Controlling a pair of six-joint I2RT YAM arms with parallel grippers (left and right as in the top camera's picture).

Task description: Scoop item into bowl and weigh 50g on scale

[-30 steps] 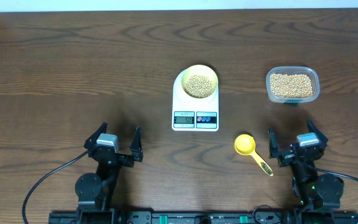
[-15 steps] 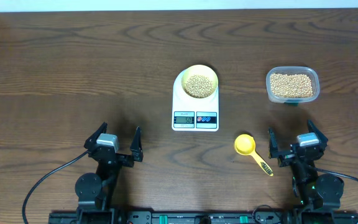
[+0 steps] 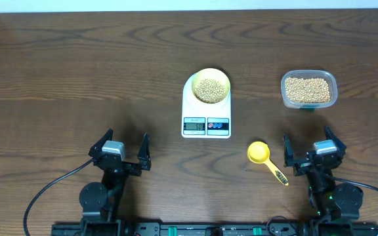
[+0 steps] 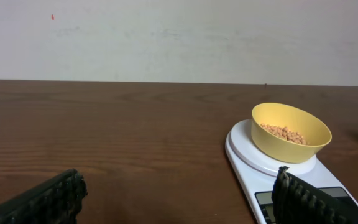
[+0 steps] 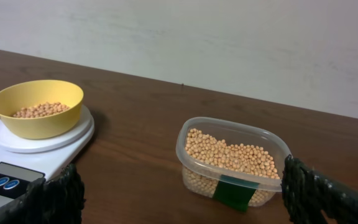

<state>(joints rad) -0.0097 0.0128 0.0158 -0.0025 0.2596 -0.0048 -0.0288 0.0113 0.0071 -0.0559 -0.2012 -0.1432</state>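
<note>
Sitting on scale (image 3: 190,108) for weighing: bowl (image 3: 226,80) of soybeans (image 3: 209,90) | scoop (image 3: 259,153) lies unheld near-right | left hand (image 3: 122,148), right hand (image 3: 308,148) wide, empty

Bowl (image 3: 224,78) of beans (image 3: 210,90) sits on the round platform of the scale (image 3: 195,108), mid-table; a clear tub (image 3: 285,82) with more beans stands well apart to its right. Yellow scoop (image 3: 259,153) lies empty on the table (image 3: 77,78) near the scale's front right corner, handle angled toward the right gripper (image 3: 309,147). Both that and the left gripper (image 3: 123,147) rest at the near edge, fingers spread, holding nothing.
</note>
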